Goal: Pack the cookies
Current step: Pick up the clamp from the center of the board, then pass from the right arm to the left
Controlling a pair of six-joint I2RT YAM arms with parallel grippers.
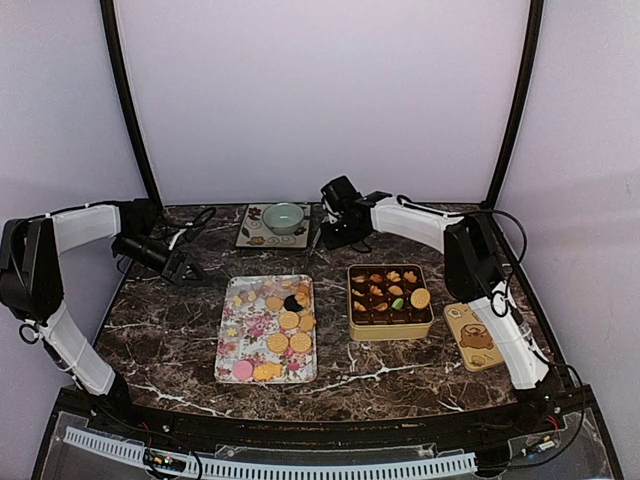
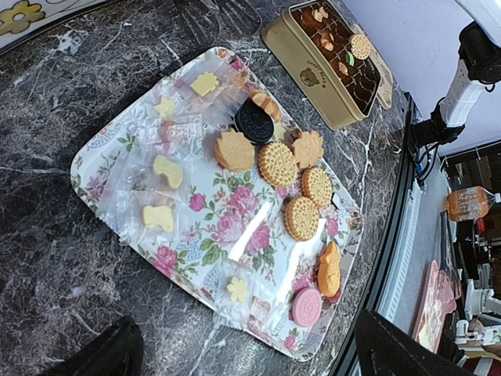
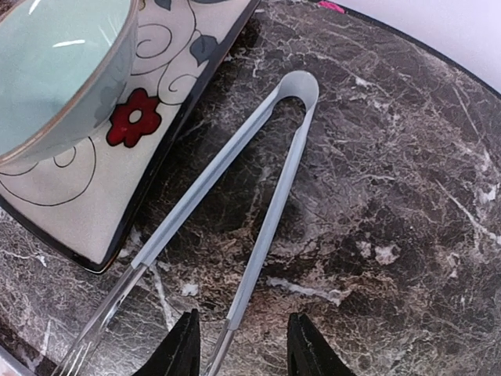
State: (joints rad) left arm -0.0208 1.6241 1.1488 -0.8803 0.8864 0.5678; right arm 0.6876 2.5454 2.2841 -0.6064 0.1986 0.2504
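Several cookies [image 1: 288, 320] lie on a floral tray [image 1: 232, 345]; the left wrist view shows golden round and leaf-shaped cookies [image 2: 278, 163], a pink one, a dark one and small wrapped yellow ones. More cookies sit in the gold tin [image 1: 352, 300] [image 2: 313, 74]. My left gripper [image 1: 190, 270] [image 2: 250, 356] hovers open beyond the tray's far left corner, holding nothing. My right gripper [image 1: 335, 235] [image 3: 241, 352] hangs low over pale blue tongs [image 3: 270, 211] at the back of the table. One arm of the tongs runs between its parted fingers, with no contact visible.
A pale green bowl [image 1: 283, 216] [image 3: 55, 63] stands on a patterned square plate [image 1: 255, 238] [image 3: 70, 196] just left of the tongs. The tin's bear-printed lid [image 1: 473, 335] lies right of the tin, beside the right arm's base.
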